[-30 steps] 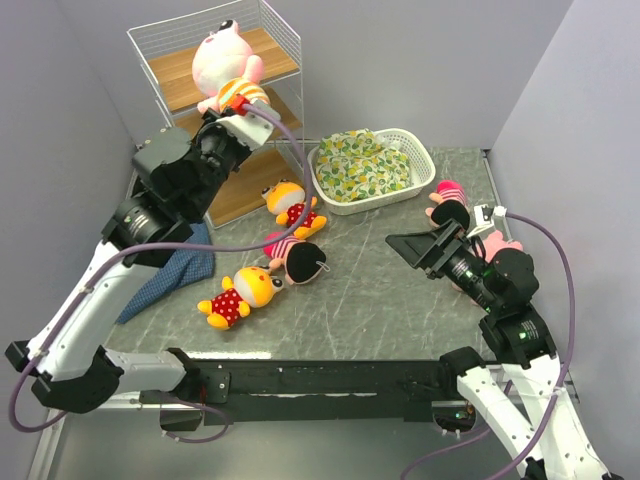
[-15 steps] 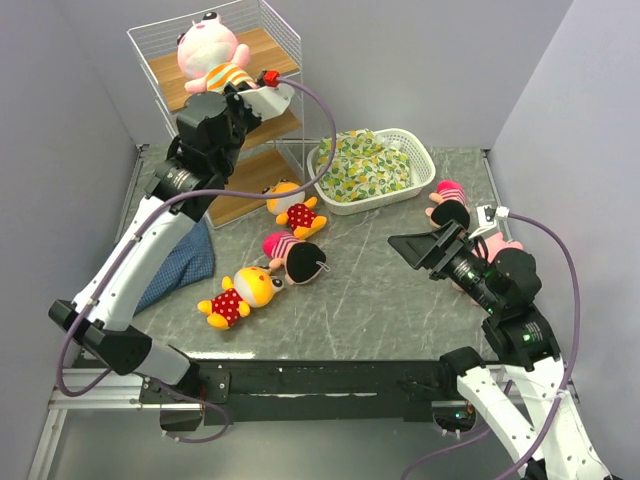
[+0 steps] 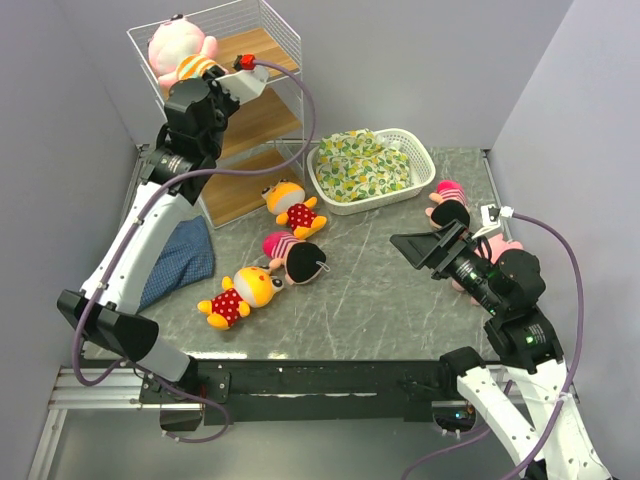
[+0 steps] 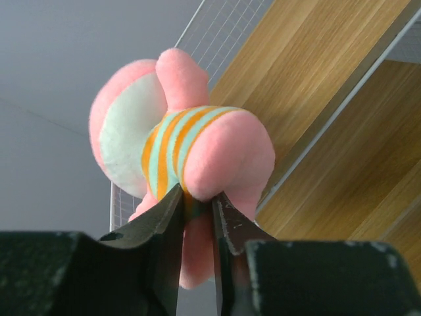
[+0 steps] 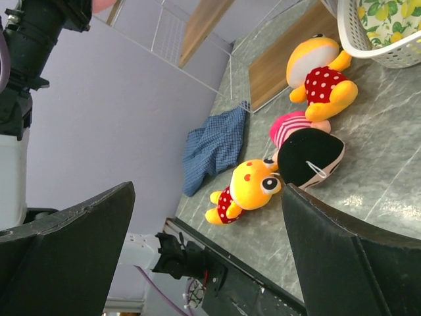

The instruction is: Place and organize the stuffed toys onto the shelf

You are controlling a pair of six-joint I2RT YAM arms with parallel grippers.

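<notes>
Pink pig [image 3: 178, 48] in a striped shirt, at the top tier of the shelf [image 3: 262, 48], over its back left corner; whether it rests on the board cannot be told. Left gripper [image 4: 195, 220]: fingers pinching the pig's lower body. Right gripper [image 5: 208, 191]: jaws spread wide, holding nothing, above the table [image 3: 380, 300]. White basket [image 3: 418, 160], right of the shelf, contains a yellow-green patterned cloth [image 3: 358, 165]. On the table: orange-yellow animal [image 3: 293, 207], dark-haired doll [image 3: 297, 257], second animal [image 3: 240, 293], another doll [image 3: 447, 202] near the right gripper.
</notes>
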